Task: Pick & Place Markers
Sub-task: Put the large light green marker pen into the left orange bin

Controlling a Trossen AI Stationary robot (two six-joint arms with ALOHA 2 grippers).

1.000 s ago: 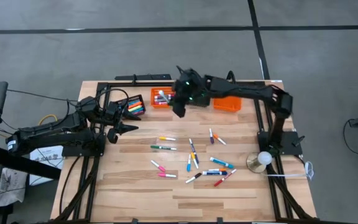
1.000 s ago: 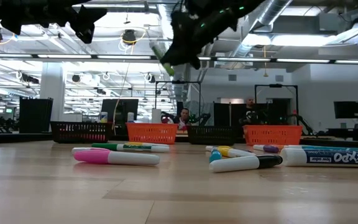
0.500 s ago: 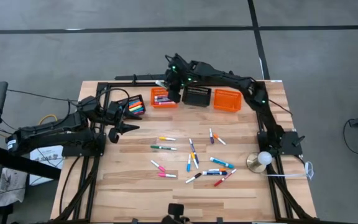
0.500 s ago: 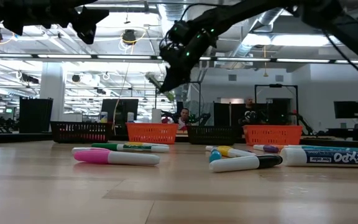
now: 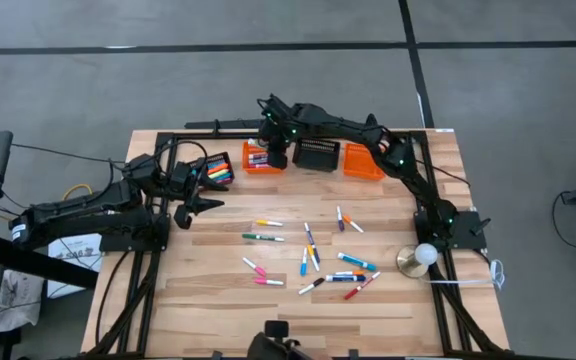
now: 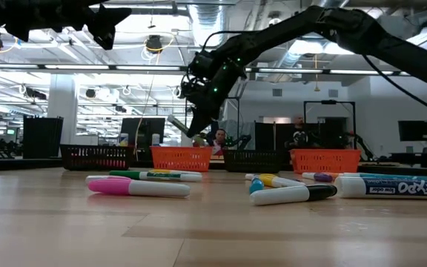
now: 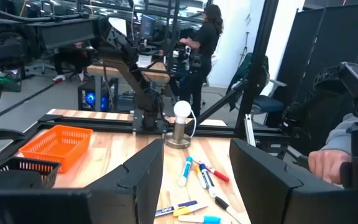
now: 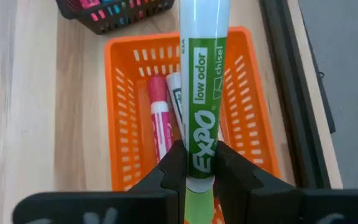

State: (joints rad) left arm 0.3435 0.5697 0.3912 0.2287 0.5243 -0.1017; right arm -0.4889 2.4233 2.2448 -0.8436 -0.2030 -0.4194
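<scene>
The left gripper (image 5: 200,207) waits part-open at the table's left edge. The right gripper (image 8: 196,167) pinches 1 green-labelled white plastic marker (image 8: 202,93) above the orange slatted plastic basket (image 8: 250,118). Delivery step; next, likely release it inside.

Loose markers (image 5: 313,262) are scattered across the tabletop (image 5: 218,300) centre; clear passage is left at 6 o'clock, while 12 o'clock is blocked by baskets (image 5: 318,156) (four in a row).
</scene>
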